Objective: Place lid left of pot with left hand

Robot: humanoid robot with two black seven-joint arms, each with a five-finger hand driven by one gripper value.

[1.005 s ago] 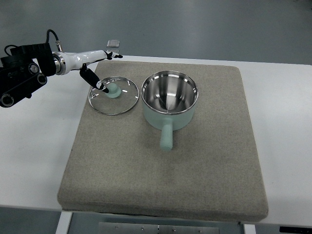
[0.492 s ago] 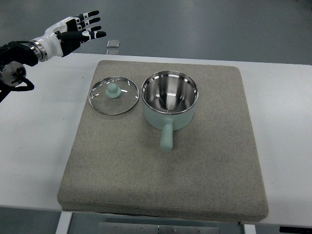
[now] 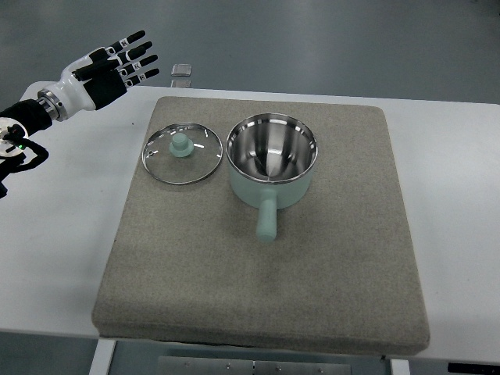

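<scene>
A glass lid (image 3: 182,153) with a metal rim and a pale green knob lies flat on the grey mat (image 3: 258,273), just left of the pale green pot (image 3: 272,160). The pot is steel inside and its handle points toward the near edge. My left hand (image 3: 125,62) hovers up at the far left, well away from the lid, fingers spread and holding nothing. The right arm is out of view.
The mat rests on a white table (image 3: 55,250). A small grey square object (image 3: 182,70) sits at the table's far edge, just right of my left hand's fingertips.
My left hand let go of the lid's knob, lifted away to the far left and opened its fingers. The lid stays where it lay.
</scene>
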